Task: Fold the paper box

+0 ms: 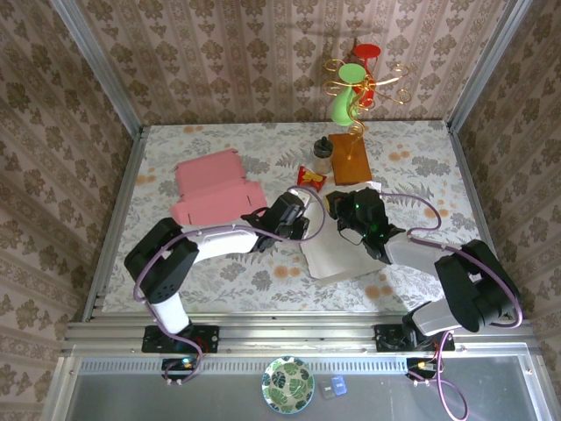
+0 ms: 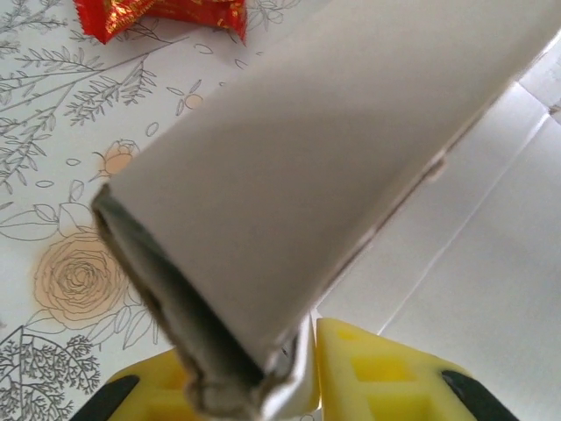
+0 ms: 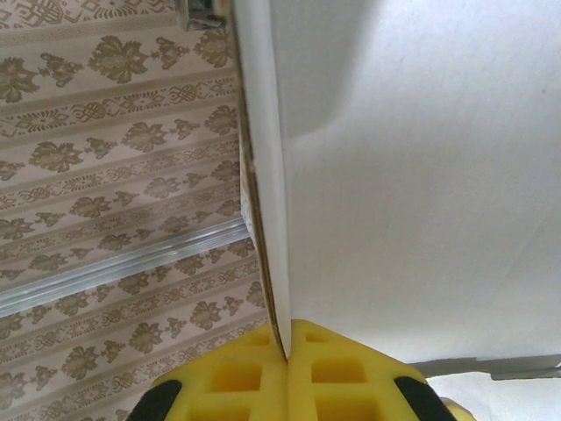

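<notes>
The paper box (image 1: 210,189), pink face up with flaps, lies flat at the left of the table, apart from both grippers. A white creased card (image 1: 337,254) sits in the middle between the arms. My left gripper (image 1: 302,224) is at its left edge. In the left wrist view a raised flap of the card (image 2: 307,158) runs down into the left gripper (image 2: 307,351), which is closing on its crumpled edge. My right gripper (image 1: 344,210) is at the card's far edge. In the right wrist view it (image 3: 287,351) is shut on the card's thin upright edge (image 3: 412,219).
A red snack packet (image 1: 312,178) lies just beyond the card, also seen as the red packet (image 2: 158,13). Behind it stand a small bottle (image 1: 323,153), an orange wooden block (image 1: 349,160) and a gold wire stand with cups (image 1: 359,83). Patterned walls enclose the table.
</notes>
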Robot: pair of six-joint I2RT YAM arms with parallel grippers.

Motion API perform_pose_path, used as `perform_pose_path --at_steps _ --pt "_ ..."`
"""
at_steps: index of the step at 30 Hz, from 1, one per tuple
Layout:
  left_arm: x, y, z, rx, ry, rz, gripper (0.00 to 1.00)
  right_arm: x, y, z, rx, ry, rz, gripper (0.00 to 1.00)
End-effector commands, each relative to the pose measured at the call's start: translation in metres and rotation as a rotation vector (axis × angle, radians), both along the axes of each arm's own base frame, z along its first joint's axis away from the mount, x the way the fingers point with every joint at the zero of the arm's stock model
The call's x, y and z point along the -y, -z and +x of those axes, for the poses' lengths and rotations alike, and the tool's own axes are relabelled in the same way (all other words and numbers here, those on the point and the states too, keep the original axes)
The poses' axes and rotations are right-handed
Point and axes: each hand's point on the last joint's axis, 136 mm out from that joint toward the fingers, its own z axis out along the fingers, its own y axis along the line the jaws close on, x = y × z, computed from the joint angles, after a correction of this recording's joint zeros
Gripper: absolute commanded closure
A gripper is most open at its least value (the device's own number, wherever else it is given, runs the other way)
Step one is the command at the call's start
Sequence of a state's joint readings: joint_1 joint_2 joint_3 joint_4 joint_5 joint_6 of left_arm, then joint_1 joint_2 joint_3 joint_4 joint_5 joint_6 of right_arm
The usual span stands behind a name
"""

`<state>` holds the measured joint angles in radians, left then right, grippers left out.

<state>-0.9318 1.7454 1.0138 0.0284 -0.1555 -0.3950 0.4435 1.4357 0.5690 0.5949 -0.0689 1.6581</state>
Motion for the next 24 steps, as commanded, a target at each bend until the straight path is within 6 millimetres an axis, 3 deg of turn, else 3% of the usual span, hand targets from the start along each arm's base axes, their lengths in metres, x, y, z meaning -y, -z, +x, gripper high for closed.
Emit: perform_pose_path --at_steps 1,11,17,24 --pt "0.007 -0.006 0.005 0.002 -0.079 -0.013 0.81 -0.012 0.017 -0.011 -0.062 -0.039 0.001 1.00" --pt "-0.003 0.003 0.009 -0.051 -0.222 0.041 0.89 -0.011 0.016 -0.010 -0.063 -0.019 0.013 1.00" --pt "-0.006 0.004 0.011 -0.047 -0.240 0.071 1.00 -0.009 0.015 -0.011 -0.070 -0.006 0.018 1.00" --pt "-0.012 0.003 0.013 -0.031 -0.257 0.104 1.00 -0.008 0.011 -0.011 -0.075 -0.003 0.010 1.00"
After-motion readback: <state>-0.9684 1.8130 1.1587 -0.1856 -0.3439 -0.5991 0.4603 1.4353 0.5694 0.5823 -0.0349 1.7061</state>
